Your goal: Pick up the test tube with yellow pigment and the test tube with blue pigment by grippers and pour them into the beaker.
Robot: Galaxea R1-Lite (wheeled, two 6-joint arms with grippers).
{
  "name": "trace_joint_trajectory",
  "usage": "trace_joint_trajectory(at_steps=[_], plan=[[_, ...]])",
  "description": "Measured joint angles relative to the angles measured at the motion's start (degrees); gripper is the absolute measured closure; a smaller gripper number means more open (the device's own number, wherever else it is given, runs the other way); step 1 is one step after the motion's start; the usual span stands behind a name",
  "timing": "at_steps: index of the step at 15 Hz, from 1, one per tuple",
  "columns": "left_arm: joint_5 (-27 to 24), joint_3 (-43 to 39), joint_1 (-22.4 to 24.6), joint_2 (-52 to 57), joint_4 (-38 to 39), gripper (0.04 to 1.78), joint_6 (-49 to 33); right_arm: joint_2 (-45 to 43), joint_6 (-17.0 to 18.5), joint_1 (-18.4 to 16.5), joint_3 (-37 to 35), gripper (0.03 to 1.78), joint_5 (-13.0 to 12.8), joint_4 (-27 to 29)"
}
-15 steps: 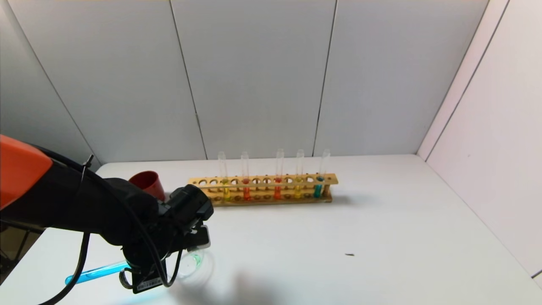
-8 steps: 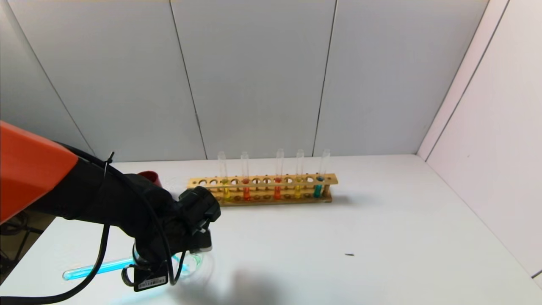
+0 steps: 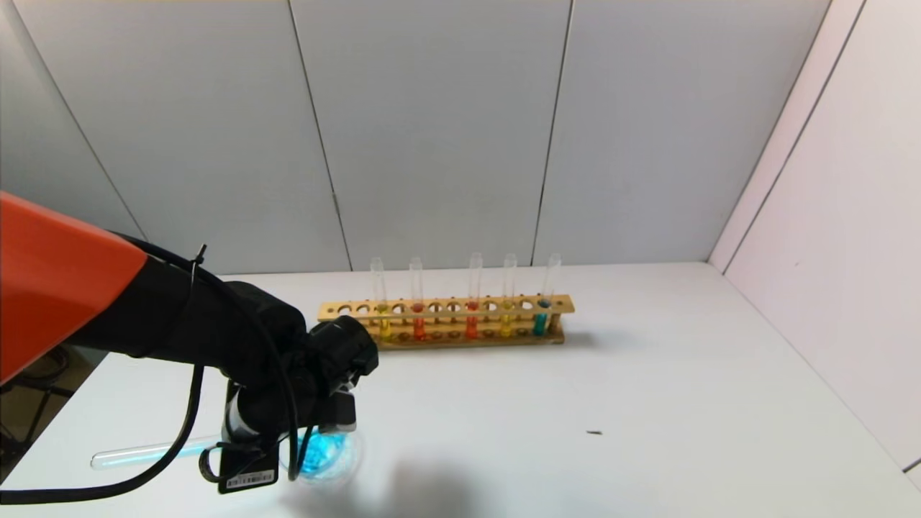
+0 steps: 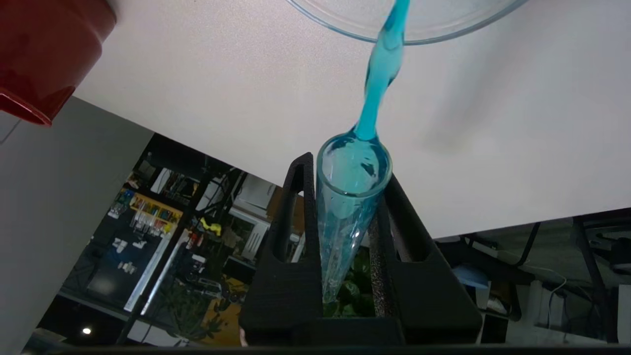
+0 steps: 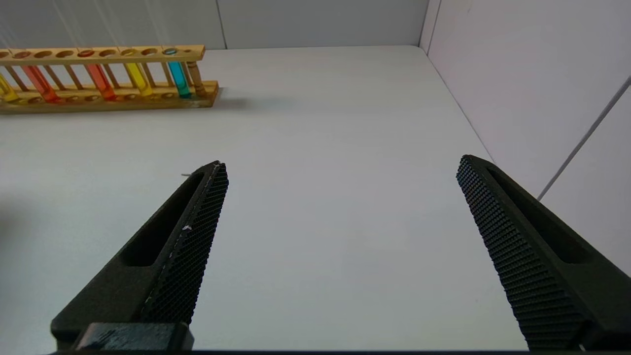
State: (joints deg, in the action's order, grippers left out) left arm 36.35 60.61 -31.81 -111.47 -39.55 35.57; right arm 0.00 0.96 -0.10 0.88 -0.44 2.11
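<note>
At table's 7 o'clock corner, left gripper point(image 4: 345, 212) clamped on test tube with blue pigment point(image 4: 351, 197), tipped past level, blue stream falling into beaker point(image 3: 325, 453). Hold mouth over beaker centre, keep tilt steady till drained (tube near empty). Right gripper point(image 5: 340, 246) idle, jaws wide, empty. Test tube with yellow pigment point(image 3: 508, 302) in rack point(image 3: 446, 320), 12 o'clock.

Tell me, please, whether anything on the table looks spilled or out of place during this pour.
No spill shows: the blue stream from the test tube with blue pigment, clamped in the left gripper, lands inside the beaker. Only a small dark speck lies stray on the table.
</note>
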Motion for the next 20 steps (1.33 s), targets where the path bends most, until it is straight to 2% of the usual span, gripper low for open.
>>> trace_joint_trajectory(at_steps=[4, 8, 11, 15, 20], plan=[[1.6, 3.7, -0.4, -1.8, -4.6, 1.50, 0.1, 0.0, 0.0, 0.0, 0.0, 0.11, 0.0, 0.0], [1.9, 4.9, -1.5, -3.6, -4.7, 1.50, 0.0, 0.0, 0.0, 0.0, 0.0, 0.11, 0.0, 0.0], [4.4, 5.7, -2.2, -4.8, -4.9, 1.50, 0.1, 0.0, 0.0, 0.0, 0.0, 0.11, 0.0, 0.0], [4.7, 8.3, -2.6, -5.6, -10.1, 1.50, 0.3, 0.0, 0.0, 0.0, 0.0, 0.11, 0.0, 0.0], [4.8, 10.2, -3.5, -7.5, -11.3, 1.50, 0.3, 0.0, 0.0, 0.0, 0.0, 0.11, 0.0, 0.0]])
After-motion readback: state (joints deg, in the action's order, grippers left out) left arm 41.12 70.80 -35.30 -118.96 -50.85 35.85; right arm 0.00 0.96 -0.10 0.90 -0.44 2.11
